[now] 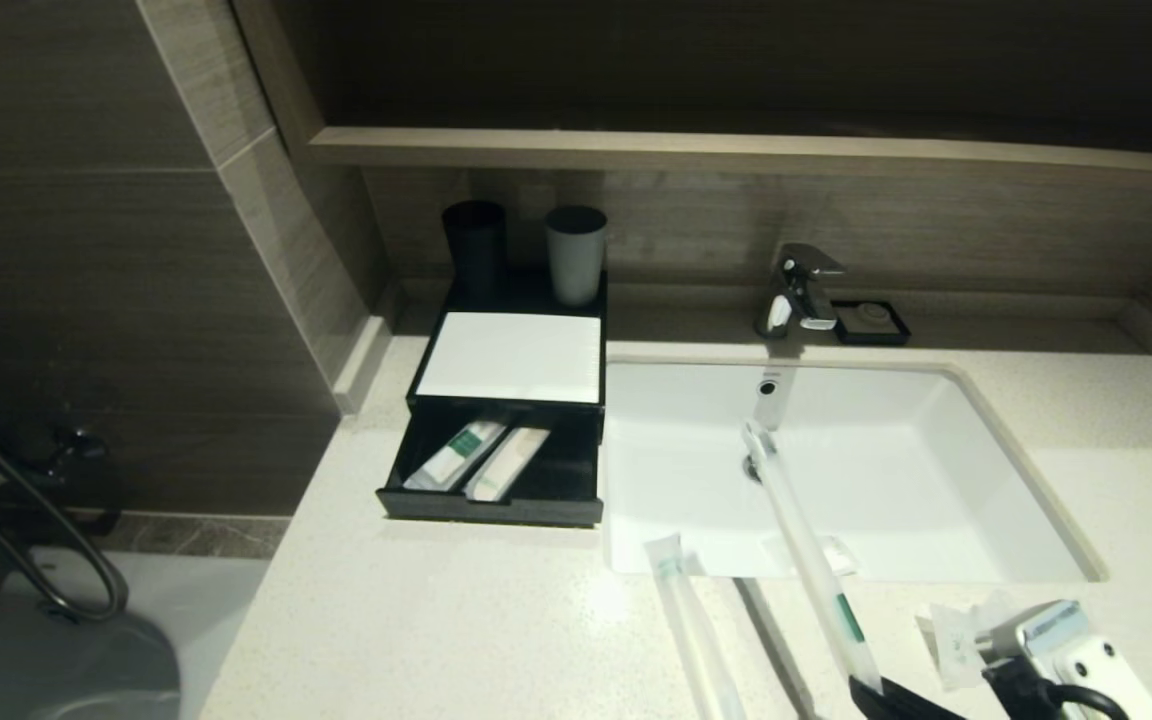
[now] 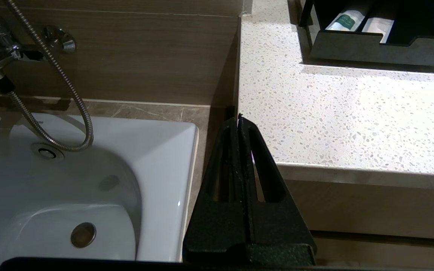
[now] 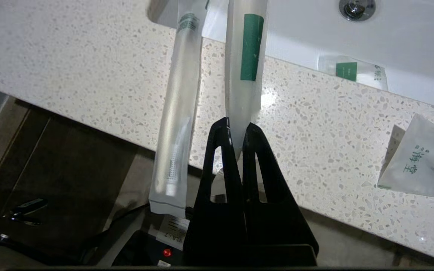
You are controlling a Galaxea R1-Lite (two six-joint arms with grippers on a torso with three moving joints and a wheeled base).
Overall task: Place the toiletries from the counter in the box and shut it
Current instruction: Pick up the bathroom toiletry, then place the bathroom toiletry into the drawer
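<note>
The black box (image 1: 536,300) stands left of the sink with its drawer (image 1: 491,505) pulled open; two white packets (image 1: 456,453) lie inside. My right gripper (image 1: 871,690) is at the counter's front edge, shut on the end of a long clear-wrapped packet with a green band (image 1: 806,540), which slants up over the sink; the grip also shows in the right wrist view (image 3: 236,126). A second long wrapped packet (image 1: 691,620) lies on the counter, overhanging the front edge. A small white sachet (image 1: 956,640) lies to the right. My left gripper (image 2: 238,118) is shut and empty, off the counter's left end.
The white sink (image 1: 936,480) with its tap (image 1: 801,290) fills the middle. Another small sachet (image 3: 352,71) lies at the sink's front rim. Two cups (image 1: 576,250) stand behind the box. A bathtub (image 2: 70,188) with a shower hose lies left of the counter.
</note>
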